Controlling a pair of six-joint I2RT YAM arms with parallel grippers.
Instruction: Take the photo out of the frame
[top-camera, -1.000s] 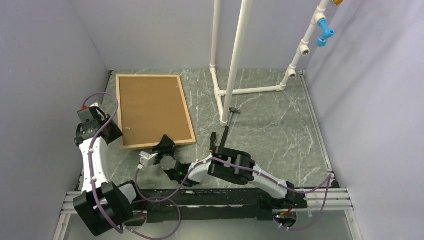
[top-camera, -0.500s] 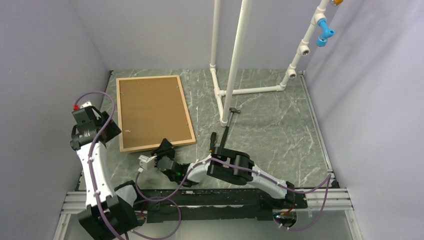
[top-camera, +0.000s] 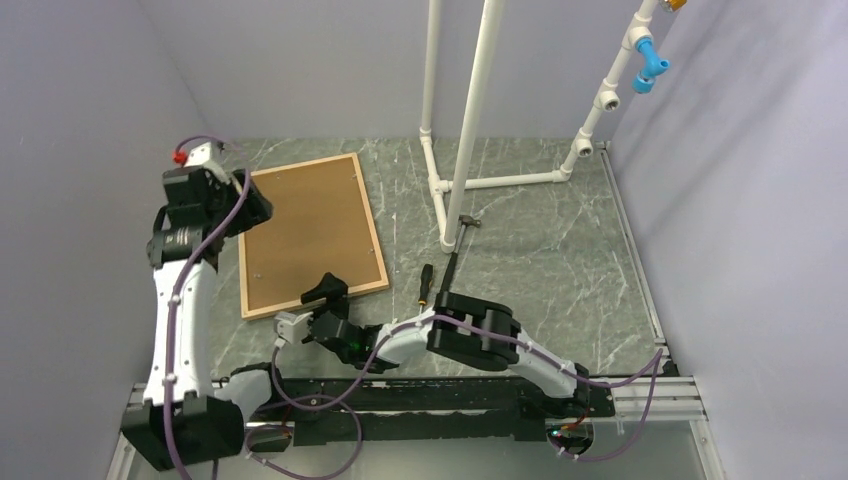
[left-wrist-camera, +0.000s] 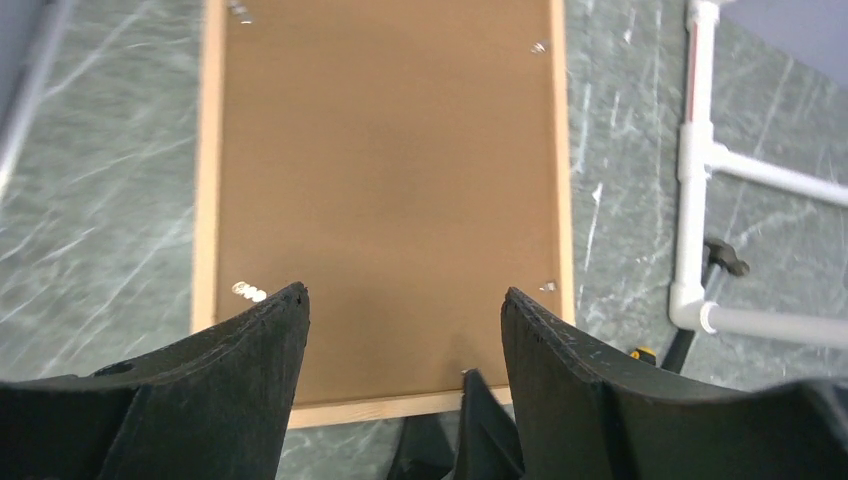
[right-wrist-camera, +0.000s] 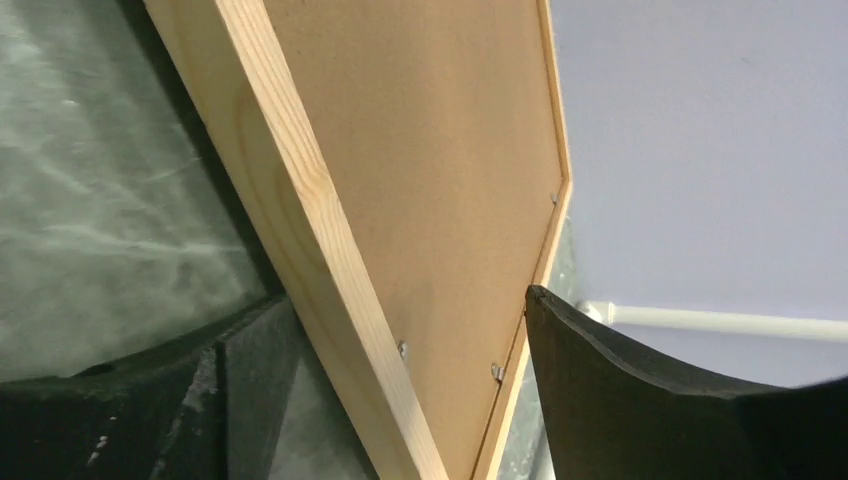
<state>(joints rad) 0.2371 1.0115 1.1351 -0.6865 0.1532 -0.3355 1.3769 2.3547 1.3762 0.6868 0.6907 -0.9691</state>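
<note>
The light wood frame (top-camera: 310, 235) lies back up on the table, its brown backing board (left-wrist-camera: 390, 180) facing me. The photo is hidden under that board. My left gripper (top-camera: 245, 205) hangs above the frame's far left corner, open, with nothing between its fingers (left-wrist-camera: 405, 300). My right gripper (top-camera: 325, 292) is at the frame's near edge, close to the middle. Its jaws stand wide apart, one on each side of the wooden rail (right-wrist-camera: 300, 220), and its black fingers (right-wrist-camera: 640, 400) do not clamp the wood. That edge looks slightly raised, with shadow beneath it.
A white pipe stand (top-camera: 460, 180) rises right of the frame. A small hammer (top-camera: 455, 250) and a yellow-and-black screwdriver (top-camera: 425, 285) lie beside it. Small metal tabs (left-wrist-camera: 245, 291) sit along the board's edges. A grey wall runs close along the left.
The frame has swung, its left side shifting toward me. My left arm has risen and moved back toward the far left corner. Both grippers have opened wider.
</note>
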